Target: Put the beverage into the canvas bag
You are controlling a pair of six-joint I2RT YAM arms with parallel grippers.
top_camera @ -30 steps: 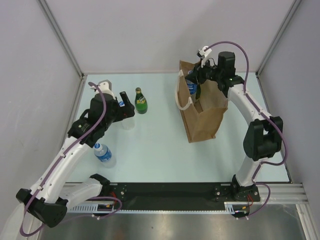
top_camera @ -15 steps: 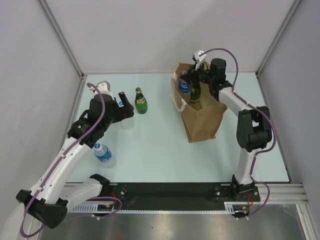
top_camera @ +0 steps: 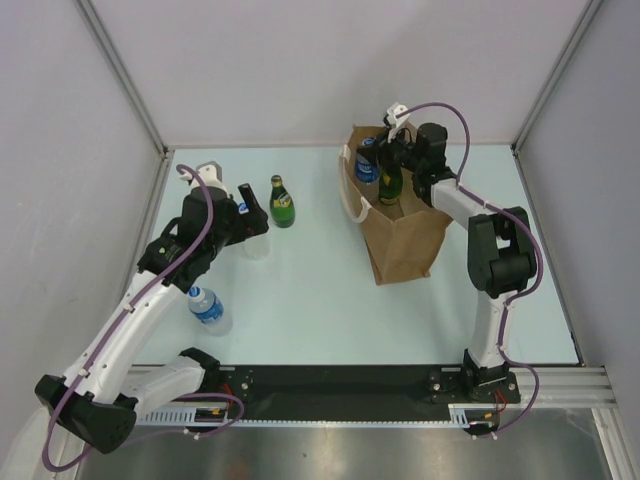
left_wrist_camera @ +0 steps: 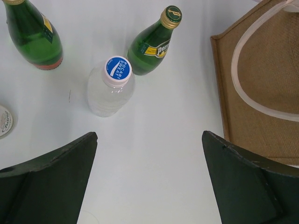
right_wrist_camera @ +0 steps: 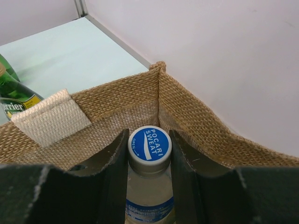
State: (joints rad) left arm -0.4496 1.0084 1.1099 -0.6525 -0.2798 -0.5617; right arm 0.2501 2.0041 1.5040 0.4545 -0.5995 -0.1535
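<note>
The canvas bag stands upright at the back right, tan with white loop handles. My right gripper is over its mouth, shut on the neck of a clear Pocari Sweat bottle with a blue cap. The bottle hangs inside the bag's corner. A green bottle stands in the bag beside it. My left gripper is open and empty above the table. In the left wrist view it is short of a clear blue-capped bottle and a green Perrier bottle.
A green bottle stands on the table right of my left gripper. A clear water bottle stands near the left arm. In the left wrist view another green bottle is at the top left and the bag's side at the right.
My right gripper has moved left with the blue-capped bottle, over the bag's mouth, and the bag's top has shifted left a little. The left arm has not moved.
</note>
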